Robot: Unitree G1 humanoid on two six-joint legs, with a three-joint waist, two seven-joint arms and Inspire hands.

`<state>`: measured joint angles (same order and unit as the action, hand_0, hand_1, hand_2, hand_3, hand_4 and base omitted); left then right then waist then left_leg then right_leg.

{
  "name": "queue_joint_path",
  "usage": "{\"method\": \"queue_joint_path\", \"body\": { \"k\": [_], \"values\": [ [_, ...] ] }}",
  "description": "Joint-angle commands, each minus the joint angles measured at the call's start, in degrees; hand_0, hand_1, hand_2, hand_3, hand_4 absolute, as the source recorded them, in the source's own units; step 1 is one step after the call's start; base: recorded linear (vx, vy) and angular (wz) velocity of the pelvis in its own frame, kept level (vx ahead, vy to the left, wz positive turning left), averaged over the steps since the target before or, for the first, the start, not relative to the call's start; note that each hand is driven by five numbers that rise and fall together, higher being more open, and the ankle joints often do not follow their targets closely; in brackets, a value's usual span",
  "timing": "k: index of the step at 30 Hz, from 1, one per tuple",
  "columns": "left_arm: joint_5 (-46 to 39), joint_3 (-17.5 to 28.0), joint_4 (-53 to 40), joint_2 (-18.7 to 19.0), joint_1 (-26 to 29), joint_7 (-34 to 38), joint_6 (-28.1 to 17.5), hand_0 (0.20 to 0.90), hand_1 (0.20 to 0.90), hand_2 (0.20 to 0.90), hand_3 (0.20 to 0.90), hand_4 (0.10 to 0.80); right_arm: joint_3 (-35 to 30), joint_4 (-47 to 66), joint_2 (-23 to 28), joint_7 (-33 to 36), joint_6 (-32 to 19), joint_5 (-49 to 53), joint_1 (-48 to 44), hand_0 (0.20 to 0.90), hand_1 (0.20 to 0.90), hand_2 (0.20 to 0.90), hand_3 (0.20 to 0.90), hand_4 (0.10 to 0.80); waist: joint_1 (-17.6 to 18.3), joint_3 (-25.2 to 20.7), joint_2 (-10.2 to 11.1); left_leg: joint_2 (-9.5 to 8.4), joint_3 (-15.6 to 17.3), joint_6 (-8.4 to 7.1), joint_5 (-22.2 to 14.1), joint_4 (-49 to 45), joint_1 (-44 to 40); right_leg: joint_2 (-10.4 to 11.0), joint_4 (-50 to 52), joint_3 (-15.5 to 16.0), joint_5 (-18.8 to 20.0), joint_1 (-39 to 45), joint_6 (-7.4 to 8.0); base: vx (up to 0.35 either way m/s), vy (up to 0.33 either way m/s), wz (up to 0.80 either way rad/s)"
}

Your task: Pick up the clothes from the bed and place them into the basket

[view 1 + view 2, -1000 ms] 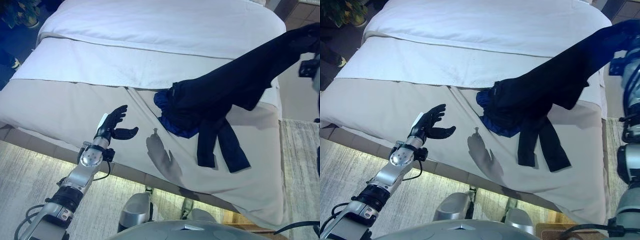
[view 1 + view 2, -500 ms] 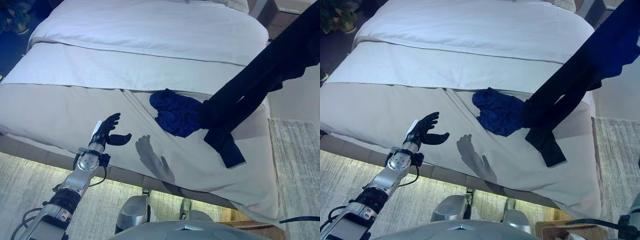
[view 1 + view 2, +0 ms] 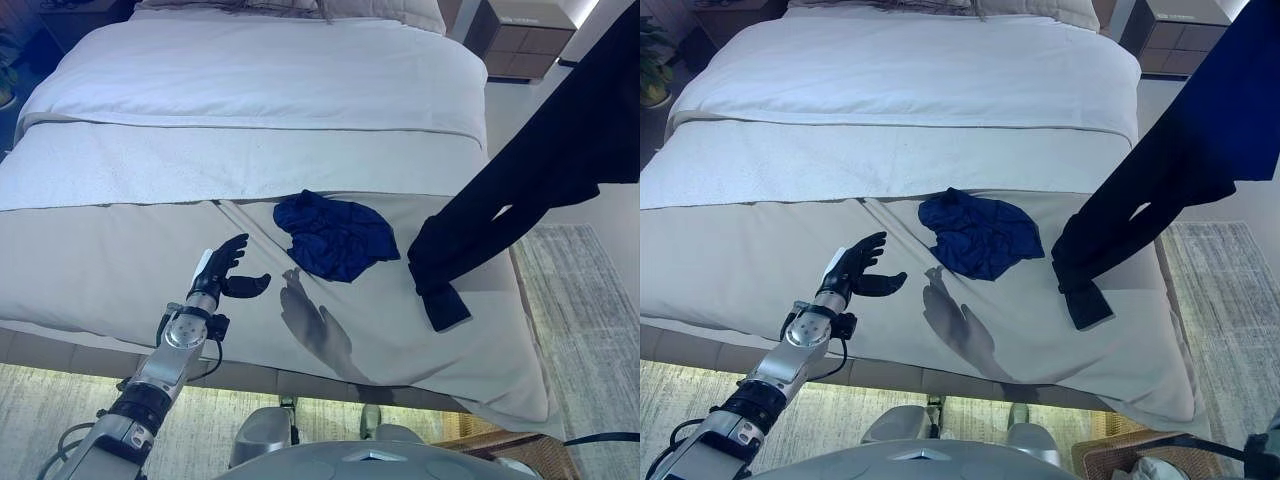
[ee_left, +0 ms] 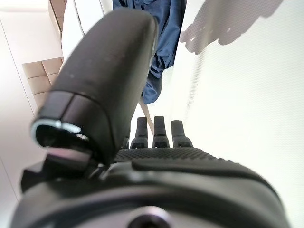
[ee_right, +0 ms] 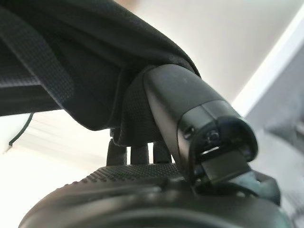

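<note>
Long black garment (image 3: pixel 520 190): lifted further, only its tail on beige bed cover (image 3: pixel 90 270) | right hand (image 5: pixel 190 118): clamped on it | crumpled blue cloth (image 3: pixel 335 235): uncovered | left hand (image 3: pixel 225 268): spread, hovering.

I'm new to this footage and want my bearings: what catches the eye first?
A long black garment hangs from the upper right, pinched in the right hand, its lower end trailing onto the bed. A crumpled blue garment lies mid-bed. The left hand hovers open over the beige cover, holding nothing.
</note>
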<state>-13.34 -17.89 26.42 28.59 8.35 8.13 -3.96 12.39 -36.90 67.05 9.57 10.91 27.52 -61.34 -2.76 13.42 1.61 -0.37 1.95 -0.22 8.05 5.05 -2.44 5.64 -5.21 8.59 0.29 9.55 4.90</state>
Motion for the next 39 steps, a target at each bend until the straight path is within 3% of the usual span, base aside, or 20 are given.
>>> {"method": "queue_joint_path", "body": {
  "k": [1, 9, 19, 25, 34, 39],
  "values": [
    [2.6, 2.6, 1.3, 1.2, 1.7, 1.3, -4.5, 0.9, 0.9, 0.9, 0.9, 0.8, 1.5, 5.4, -1.0, -4.4, -4.4, -4.8, 2.3, 0.3, 0.3, 0.3, 0.2, 0.1, -0.7, -10.2, 2.6, 1.16, -0.4, -1.69, -10.3, -2.4, -3.2, -1.1, 2.5, 0.9, -1.0, -2.9, -1.11, 0.0, 0.0, 0.0],
    [3.6, 4.3, -0.5, 0.5, 1.9, 1.2, -2.8, 0.9, 0.9, 0.9, 0.9, 0.8, -4.4, 12.2, -9.2, -8.9, -1.1, -14.8, 19.3, 0.3, 0.3, 0.3, 0.2, 0.1, -0.6, -8.6, 2.2, 1.3, -0.1, -1.28, -10.4, -2.6, -3.2, -0.7, 2.9, 1.4, -0.8, -3.0, -0.93, 0.0, 0.0, 0.0],
    [3.0, 4.9, -3.7, 0.1, 0.9, 2.5, -2.0, 0.9, 0.9, 0.9, 0.9, 0.8, -2.1, 7.8, -17.5, -10.1, 4.8, -17.0, 24.5, 0.3, 0.3, 0.3, 0.2, 0.1, -1.6, -6.9, 1.3, 1.22, -0.6, -1.16, -10.4, -2.8, -2.9, -0.4, 3.3, 1.7, -0.8, -3.3, -0.98, 0.0, 0.0, 0.0],
    [3.1, 5.5, -4.7, 0.5, -0.3, 2.5, -1.4, 0.9, 0.9, 0.9, 0.9, 0.8, -2.7, 5.9, -21.9, -8.8, 5.5, -18.3, 31.6, 0.3, 0.3, 0.3, 0.2, 0.1, -1.6, -6.0, 0.7, 1.32, -0.7, -1.03, -10.4, -2.8, -3.2, -0.3, 3.6, 1.8, -0.9, -3.1, -1.03, 0.009, -0.011, 0.04],
    [2.9, 7.4, -6.9, 0.9, -3.2, 2.8, -1.4, 0.9, 0.9, 0.9, 0.9, 0.8, -6.7, 10.3, -22.5, -10.4, 4.6, -24.5, 41.5, 0.3, 0.3, 0.3, 0.2, 0.1, -0.3, -4.9, 0.2, 1.52, 0.0, -0.73, -10.4, -2.6, -3.2, -0.5, 4.0, 0.8, -1.1, -3.7, -0.79, 0.007, -0.004, 0.0],
    [3.2, 10.7, -8.1, 0.9, -6.2, 3.7, -2.3, 0.9, 0.9, 0.9, 0.9, 0.8, -11.5, 23.7, -20.8, -18.7, 2.5, -25.0, 49.3, 0.3, 0.3, 0.3, 0.2, 0.1, 1.5, -4.2, 0.8, 1.71, 0.7, -0.52, -10.1, -2.4, -3.3, -0.7, 4.5, 0.2, -1.2, -4.2, -0.58, 0.001, -0.005, -0.05]
  ]
}}
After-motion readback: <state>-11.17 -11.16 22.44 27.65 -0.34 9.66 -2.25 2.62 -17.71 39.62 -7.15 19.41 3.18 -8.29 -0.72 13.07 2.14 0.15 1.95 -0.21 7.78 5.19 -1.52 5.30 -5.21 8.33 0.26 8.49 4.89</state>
